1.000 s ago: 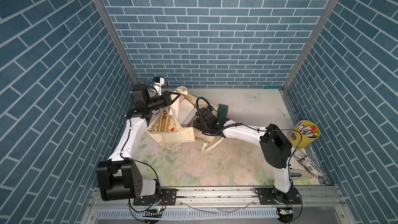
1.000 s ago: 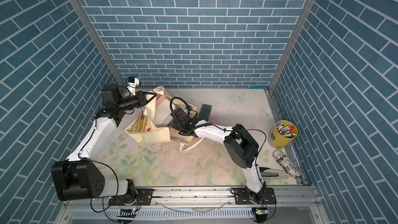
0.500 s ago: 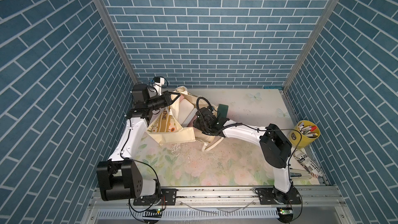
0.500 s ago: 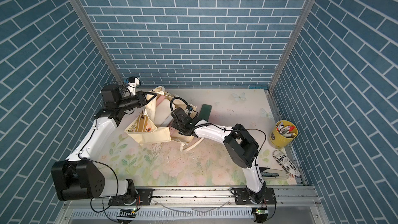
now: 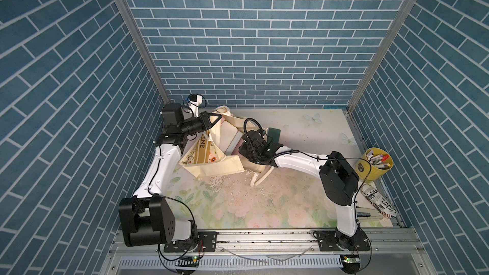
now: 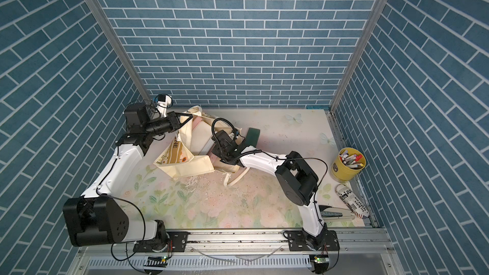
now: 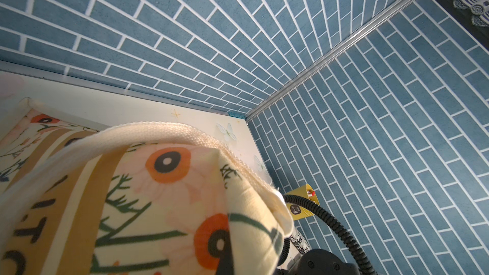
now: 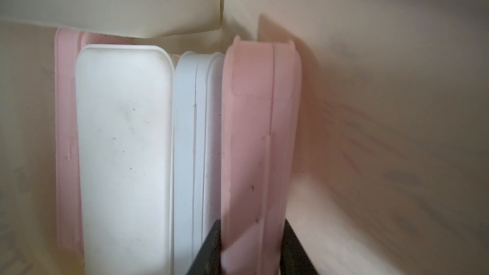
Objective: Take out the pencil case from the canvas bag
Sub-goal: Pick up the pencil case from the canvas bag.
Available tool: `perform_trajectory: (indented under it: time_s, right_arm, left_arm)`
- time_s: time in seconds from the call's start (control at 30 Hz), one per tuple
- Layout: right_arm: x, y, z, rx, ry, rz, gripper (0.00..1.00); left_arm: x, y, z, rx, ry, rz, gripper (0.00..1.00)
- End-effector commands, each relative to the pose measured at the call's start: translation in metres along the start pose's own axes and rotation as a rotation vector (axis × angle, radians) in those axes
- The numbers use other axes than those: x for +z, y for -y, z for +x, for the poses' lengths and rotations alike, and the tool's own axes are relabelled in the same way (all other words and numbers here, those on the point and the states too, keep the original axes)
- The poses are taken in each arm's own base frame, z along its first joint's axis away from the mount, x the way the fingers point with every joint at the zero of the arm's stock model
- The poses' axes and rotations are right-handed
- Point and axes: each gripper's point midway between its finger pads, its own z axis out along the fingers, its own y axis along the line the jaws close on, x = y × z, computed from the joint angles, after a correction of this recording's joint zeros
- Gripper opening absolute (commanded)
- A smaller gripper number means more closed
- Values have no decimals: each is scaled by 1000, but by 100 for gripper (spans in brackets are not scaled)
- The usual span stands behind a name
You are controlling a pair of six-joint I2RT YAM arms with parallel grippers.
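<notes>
Canvas bag [image 5: 211, 166] reads "INE"; right pincer [image 8: 251, 227] grips pink pencil case [image 8: 259, 115].

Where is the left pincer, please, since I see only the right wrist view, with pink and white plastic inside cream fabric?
Observer: In both top views the left pincer is shut on the top rim of the canvas bag, holding its mouth up.
Operator: Thank you. My right pincer grips the pink pencil case; which way does that mouth face?
Observer: Toward the right side of the table; the right arm reaches in from there.
Operator: Does anything lie near the way out?
Observer: A dark green flat item lies on the table beside that arm, on its far side.
</notes>
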Motion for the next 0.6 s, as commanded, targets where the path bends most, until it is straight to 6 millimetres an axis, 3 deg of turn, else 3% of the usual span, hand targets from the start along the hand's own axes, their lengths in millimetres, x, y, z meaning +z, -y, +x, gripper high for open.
perform_trajectory:
  time_s: [0.0,0.57]
  right_arm:
    - [-1,6,-2,-11,17,9,27]
    - [-52,-27,-20,-127,118,-68,19]
  left_arm:
    - [-3,31,-13,112,29,99,0]
    - [-3,27,-13,103,31,80,0]
